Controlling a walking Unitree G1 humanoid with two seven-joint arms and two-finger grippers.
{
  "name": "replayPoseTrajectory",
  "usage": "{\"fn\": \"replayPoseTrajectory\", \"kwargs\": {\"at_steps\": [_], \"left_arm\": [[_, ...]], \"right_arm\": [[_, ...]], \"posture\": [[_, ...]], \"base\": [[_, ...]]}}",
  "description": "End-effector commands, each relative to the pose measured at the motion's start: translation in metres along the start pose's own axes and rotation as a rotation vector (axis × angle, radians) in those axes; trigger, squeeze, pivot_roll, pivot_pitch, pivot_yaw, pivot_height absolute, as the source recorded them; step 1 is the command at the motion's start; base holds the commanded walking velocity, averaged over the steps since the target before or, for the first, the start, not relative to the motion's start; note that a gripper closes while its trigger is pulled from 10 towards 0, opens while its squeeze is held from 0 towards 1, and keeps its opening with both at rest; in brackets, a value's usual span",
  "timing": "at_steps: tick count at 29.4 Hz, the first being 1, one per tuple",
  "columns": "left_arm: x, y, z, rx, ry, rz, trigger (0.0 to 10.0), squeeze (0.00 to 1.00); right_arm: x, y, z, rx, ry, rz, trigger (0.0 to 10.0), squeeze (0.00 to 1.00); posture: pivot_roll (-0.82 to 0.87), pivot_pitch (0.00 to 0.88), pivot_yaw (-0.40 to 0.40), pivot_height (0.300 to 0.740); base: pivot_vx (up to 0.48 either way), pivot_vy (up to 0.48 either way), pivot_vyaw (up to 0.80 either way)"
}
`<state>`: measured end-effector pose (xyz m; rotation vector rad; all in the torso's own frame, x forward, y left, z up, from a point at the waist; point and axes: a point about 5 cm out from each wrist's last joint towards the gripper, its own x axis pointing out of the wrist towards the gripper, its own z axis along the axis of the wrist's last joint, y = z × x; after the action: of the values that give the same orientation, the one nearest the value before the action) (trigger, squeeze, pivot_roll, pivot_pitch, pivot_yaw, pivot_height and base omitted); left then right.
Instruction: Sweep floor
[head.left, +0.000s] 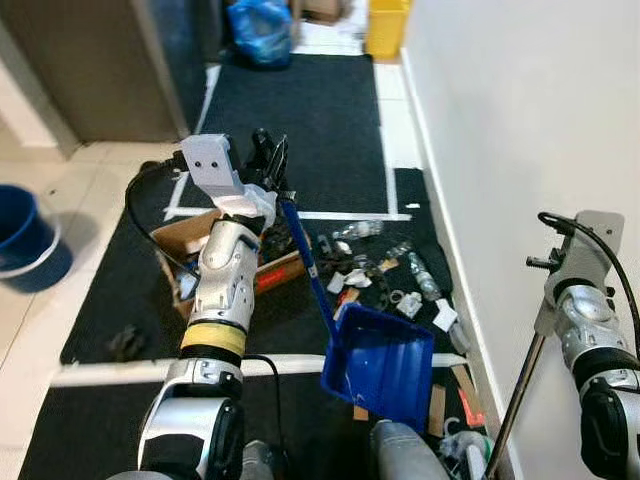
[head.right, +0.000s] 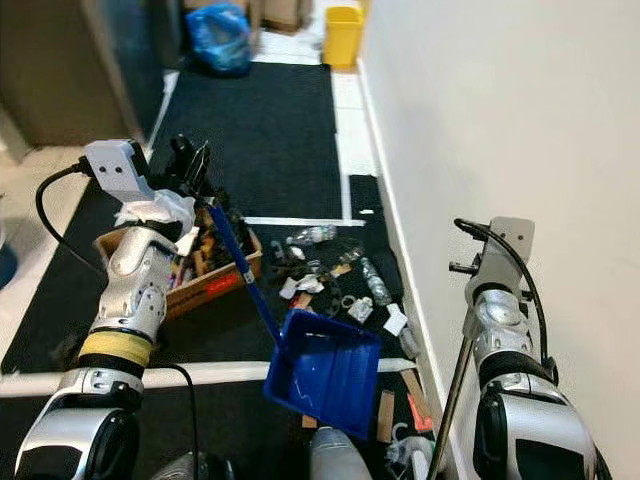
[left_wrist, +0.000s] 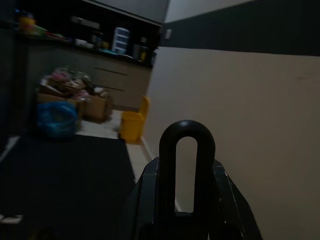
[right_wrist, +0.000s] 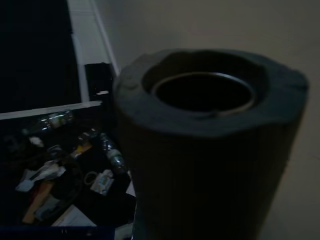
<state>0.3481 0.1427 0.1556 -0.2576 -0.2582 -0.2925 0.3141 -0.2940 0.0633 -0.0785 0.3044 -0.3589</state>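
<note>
My left gripper (head.left: 268, 160) is shut on the top of a blue dustpan's long handle (head.left: 305, 250). In the left wrist view the handle's black loop end (left_wrist: 186, 150) stands between my fingers (left_wrist: 150, 200). The dustpan (head.left: 385, 365) rests tilted on the black mat, just in front of a pile of litter (head.left: 385, 275) made of bottles, paper and scraps. At the right, by the wall, my right arm (head.left: 580, 300) holds a metal broom pole (head.left: 520, 400) upright. The pole's dark capped end (right_wrist: 205, 115) sits right before the right wrist camera.
A cardboard box (head.left: 190, 235) of junk sits under my left arm. A blue bucket (head.left: 25, 240) stands on the tiles at the left. Farther along the black mat are a blue bag (head.left: 260, 30) and a yellow bin (head.left: 385, 25). The white wall (head.left: 530, 120) runs close along the right.
</note>
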Motion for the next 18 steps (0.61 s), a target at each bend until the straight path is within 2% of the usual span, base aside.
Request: {"fn": "replayPoseTrajectory", "kwargs": {"at_steps": [1, 9, 18], "left_arm": [[0.000, -0.001, -0.002, -0.003, 0.001, 0.011, 10.0, 0.00], [-0.006, 0.014, -0.003, 0.046, 0.020, 0.059, 10.0, 0.00], [-0.008, 0.021, -0.003, 0.056, 0.029, 0.084, 10.0, 0.00]], "right_arm": [[0.001, 0.002, 0.001, -0.019, 0.005, 0.015, 10.0, 0.00], [0.001, 0.011, 0.004, 0.008, -0.032, 0.045, 10.0, 0.00], [0.001, 0.012, 0.011, 0.034, -0.069, 0.043, 10.0, 0.00]], "posture": [[0.11, 0.010, -0.060, 0.740], [0.12, 0.016, -0.060, 0.740], [0.12, 0.024, -0.057, 0.740]], "base": [[0.000, 0.000, -0.80], [0.000, 0.000, -0.80], [0.000, 0.000, -0.80]]}}
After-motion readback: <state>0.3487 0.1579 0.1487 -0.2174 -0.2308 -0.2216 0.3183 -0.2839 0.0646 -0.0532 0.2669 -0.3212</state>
